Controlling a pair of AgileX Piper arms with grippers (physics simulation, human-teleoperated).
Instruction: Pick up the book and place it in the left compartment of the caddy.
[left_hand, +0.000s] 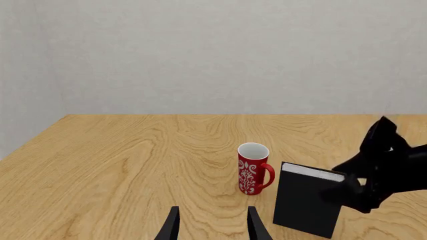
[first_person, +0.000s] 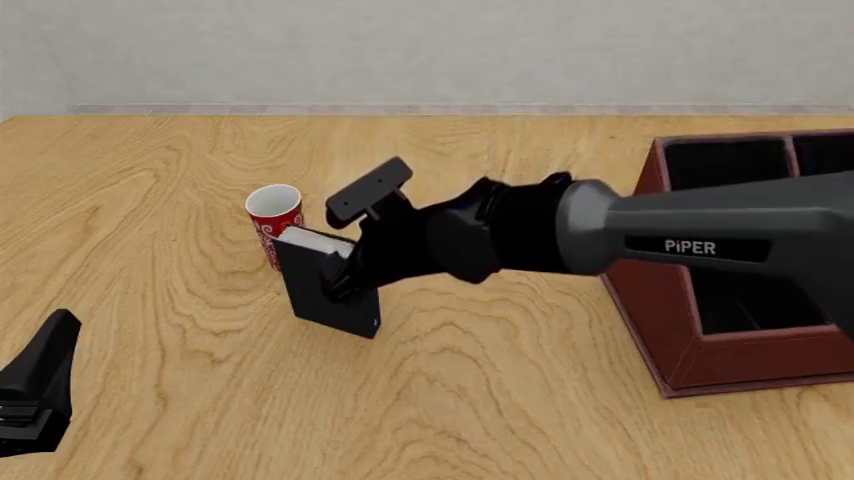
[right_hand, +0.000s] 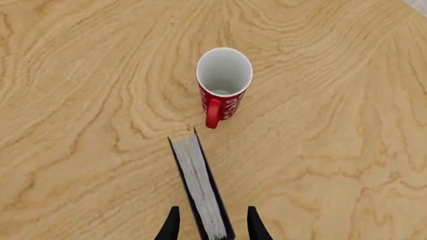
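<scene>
Front view is showing the right arm (first_person: 694, 240) reaching across the bench (first_person: 534, 400) from the right, its jaws (first_person: 350, 268) sitting at the near right edge of the book (first_person: 327, 285). The book is standing upright on the bench left of centre, black covers up on end and white page edge facing up. From the right wrist view, the two fingertips (right_hand: 172, 225) are straddling the near end of the book (right_hand: 200, 192), one on each cover; whether they are actually pressing on the covers or just bracketing them cannot be told. A red-and-white mug (first_person: 274, 225) is standing just beyond the book, on its far left, handle pointing toward the book's far corner, apart from it by a thin gap in the right wrist view. The caddy (first_person: 681, 330) is sitting at the right side of the bench, well apart from the book, partly hidden behind the right arm; its left compartment (first_person: 727, 165) is showing black lining. The left jaws (first_person: 34, 400) are hanging low at the near left, parted and holding nothing, as the left wrist view is showing.
</scene>
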